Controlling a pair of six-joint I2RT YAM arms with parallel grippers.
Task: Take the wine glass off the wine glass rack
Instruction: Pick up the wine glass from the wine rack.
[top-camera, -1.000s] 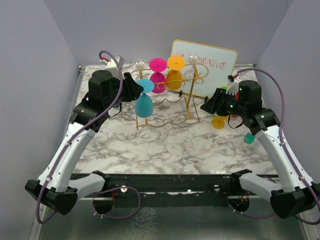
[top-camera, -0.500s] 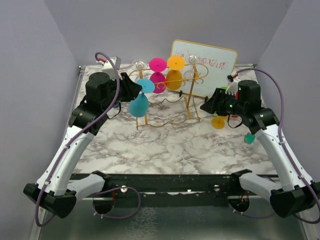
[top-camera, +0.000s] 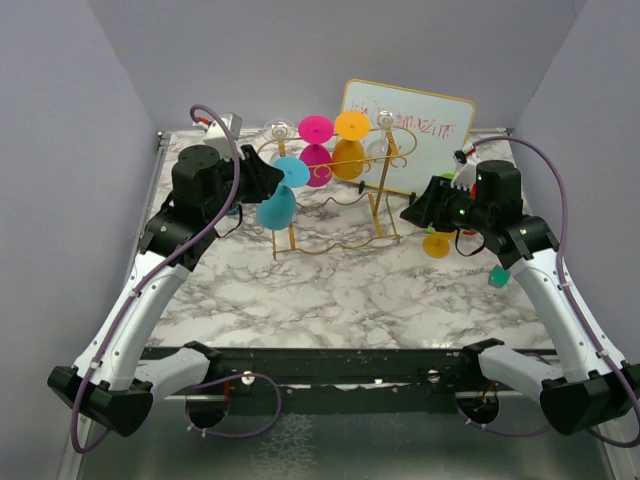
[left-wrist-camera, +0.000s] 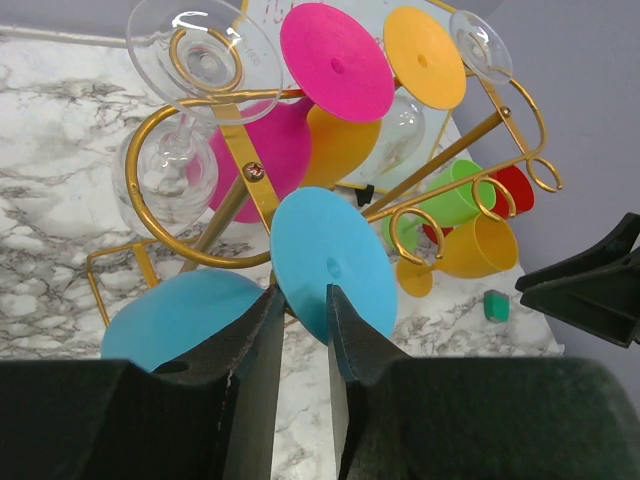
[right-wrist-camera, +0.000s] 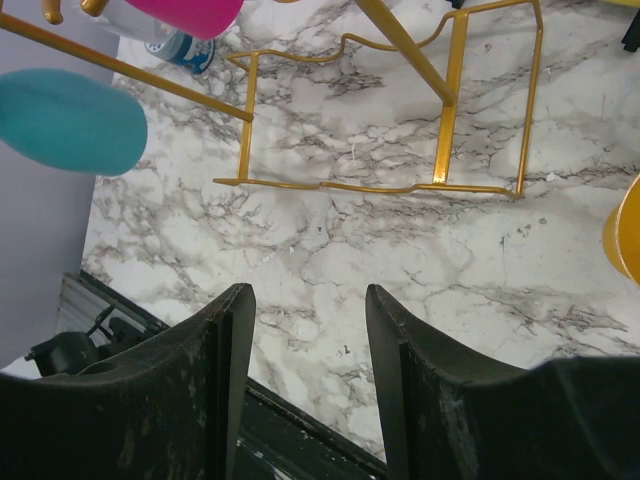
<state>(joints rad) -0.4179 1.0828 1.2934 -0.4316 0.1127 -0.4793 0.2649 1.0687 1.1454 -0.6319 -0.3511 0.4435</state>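
Grasp at the rack (left-wrist-camera: 260, 195): the left gripper (left-wrist-camera: 300, 295) is pinched narrow on the rim of the blue glass's round foot, one finger on each face. The stem itself is mostly hidden behind the fingers. The glass hangs upside down at the rack's front left arm, with its foot up against the curled gold wire. It is tilted, the bowl swung out to the left and low toward the left arm. Whether the foot bears on the wire cannot be told.

A pink glass (left-wrist-camera: 335, 60) and an orange glass (left-wrist-camera: 425, 55) hang foot-up farther back on the same rack, touching side by side. Clear glasses (left-wrist-camera: 165, 175) hang at the rack's left and right ends. The rack stands upright on the marbled worktop (top-camera: 350, 290), its wavy base rails flat on the surface, with a gold-framed whiteboard (top-camera: 420, 140) propped just behind it.

The right gripper (right-wrist-camera: 308, 292) hovers to the right of the rack, well apart from the blue glass. It is released and holds nothing; bare marble shows between its spread fingers. It points left toward the rack's base rails. Green, red and orange cups (left-wrist-camera: 455, 195) lie clustered on the worktop near it, to the right of the rack. A small teal block (top-camera: 497, 277) lies beside the right arm.
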